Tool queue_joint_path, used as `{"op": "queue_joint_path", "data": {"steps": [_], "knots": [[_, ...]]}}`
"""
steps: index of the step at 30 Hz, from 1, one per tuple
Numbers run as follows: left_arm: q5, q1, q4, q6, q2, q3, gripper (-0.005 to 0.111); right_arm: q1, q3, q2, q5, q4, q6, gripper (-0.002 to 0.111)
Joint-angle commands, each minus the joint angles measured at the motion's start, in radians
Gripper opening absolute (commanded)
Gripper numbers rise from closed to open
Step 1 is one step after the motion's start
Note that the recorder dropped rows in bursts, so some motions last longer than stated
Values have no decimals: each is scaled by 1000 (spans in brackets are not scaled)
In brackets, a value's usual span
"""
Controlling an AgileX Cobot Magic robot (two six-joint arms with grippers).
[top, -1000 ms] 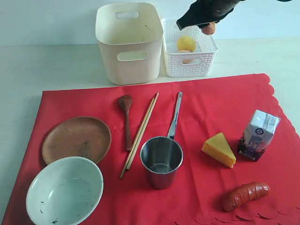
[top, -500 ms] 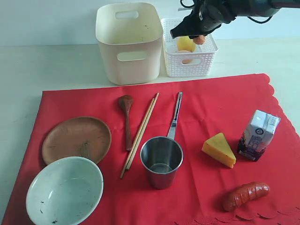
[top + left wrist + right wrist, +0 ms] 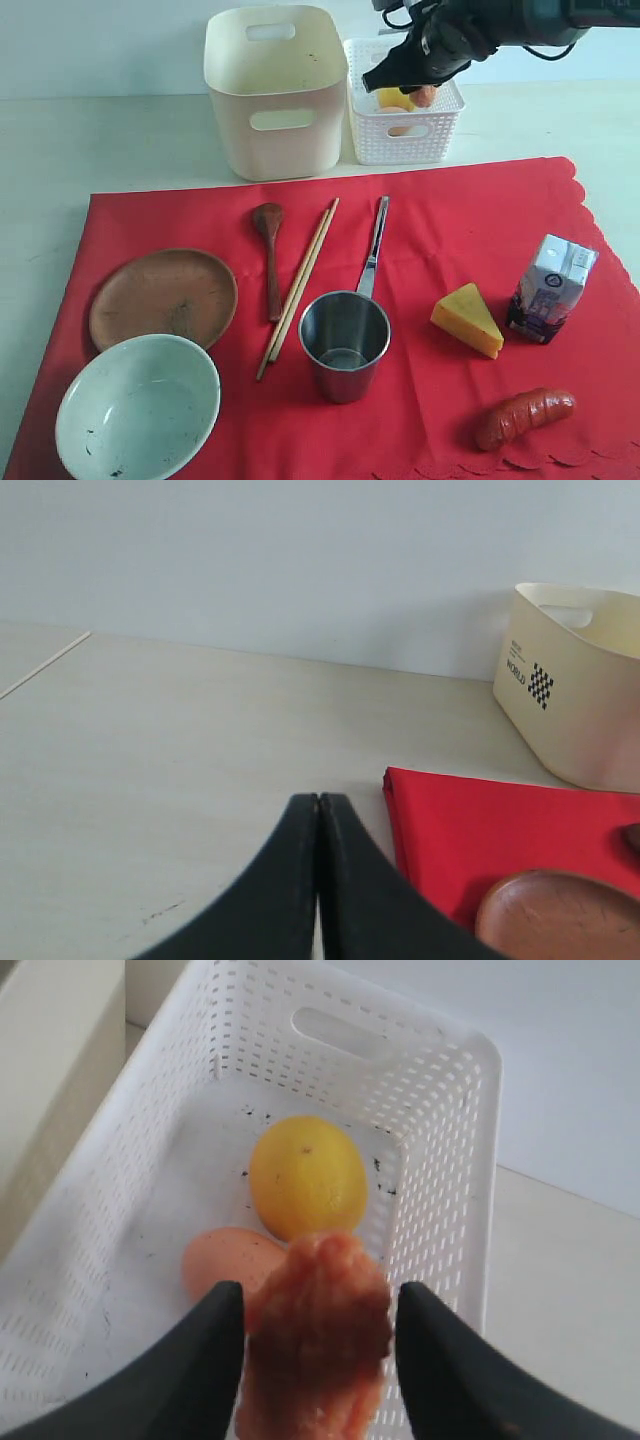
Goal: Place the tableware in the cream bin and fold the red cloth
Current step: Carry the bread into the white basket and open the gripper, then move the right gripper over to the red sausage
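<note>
None of the tableware has reached the cream bin (image 3: 275,90), which stands at the upper middle of the exterior view. The brown plate (image 3: 163,297), speckled bowl (image 3: 138,408), dark spoon (image 3: 270,255), chopsticks (image 3: 300,285) and steel cup (image 3: 345,345) all lie on the red cloth (image 3: 450,230), mostly in its left half. The cloth is spread flat and unfolded on the tabletop (image 3: 100,140). A cheese wedge (image 3: 467,318), milk carton (image 3: 552,288) and sausage (image 3: 524,417) sit on its right half, so I judge the food part of the task is only partly done and the tableware part is not yet begun. To the right of the bin, the white basket (image 3: 405,140) holds a lemon (image 3: 307,1175) and an egg (image 3: 215,1260). Above it, the right gripper (image 3: 320,1305) brackets a pinkish lumpy food piece (image 3: 425,96); I cannot tell whether it pinches this or has let go. The left gripper (image 3: 318,810) is clenched on nothing, over bare tabletop off the cloth's left edge.
</note>
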Motion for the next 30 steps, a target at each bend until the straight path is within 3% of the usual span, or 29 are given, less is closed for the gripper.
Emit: {"op": "queue_joint_path", "data": {"steps": [1,6,18,22,27,30], "knots": [[-12,0,-6,0,-5,-3,2,-5,-11,-4,-10,-13,4,62],[-12,0,-6,0,-5,-3,2,-3,-11,-4,-10,-1,4,77],[-12,0,-6,0,-5,-3,2,-3,-11,-85,195,33,2,73],[-12,0,-6,0,-5,-3,2,-3,-11,-132,255,33,2,53],[-12,0,-6,0,-5,-3,2,-3,-11,-200,315,33,2,15],[-12,0,-6,0,-5,-3,2,-3,-11,-245,347,56,2,0]]}}
